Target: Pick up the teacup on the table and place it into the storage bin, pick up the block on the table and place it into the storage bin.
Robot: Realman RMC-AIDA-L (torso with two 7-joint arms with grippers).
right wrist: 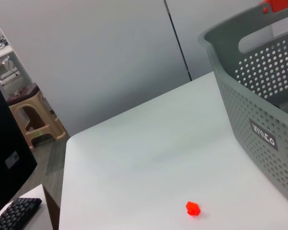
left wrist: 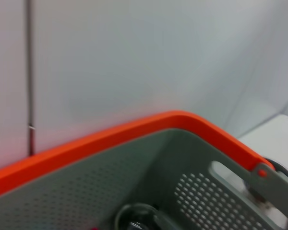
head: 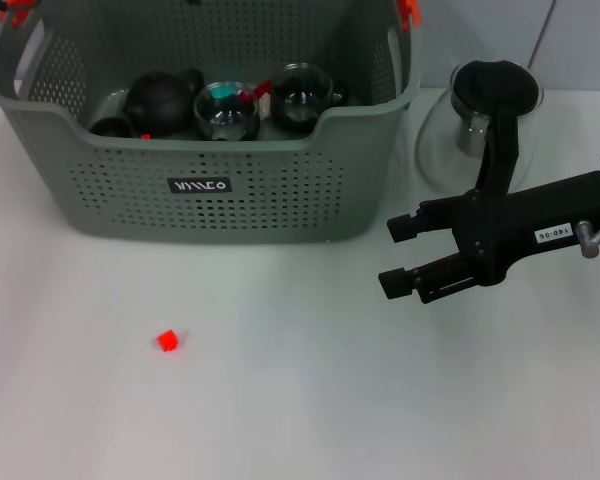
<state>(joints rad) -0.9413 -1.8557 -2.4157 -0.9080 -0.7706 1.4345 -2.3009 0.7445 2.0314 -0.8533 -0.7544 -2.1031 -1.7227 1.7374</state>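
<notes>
The small red block (head: pixel 167 341) lies on the white table, well in front of the storage bin (head: pixel 130 190) and apart from it. The right wrist view shows the block (right wrist: pixel 193 208) too, with the bin (right wrist: pixel 259 110) to one side. Two glass teacups (head: pixel 227 110) and a dark teapot (head: pixel 160 100) sit inside the bin. My right gripper (head: pixel 400 255) hovers open and empty over the table, right of the bin's front corner and far from the block. The left wrist view looks down past the bin's orange rim (left wrist: pixel 134 129) into its inside.
A glass pitcher (head: pixel 480 120) with a dark lid stands at the back right, just behind my right arm. Past the table's far edge the right wrist view shows a stool (right wrist: pixel 36 115) and a keyboard (right wrist: pixel 14 213).
</notes>
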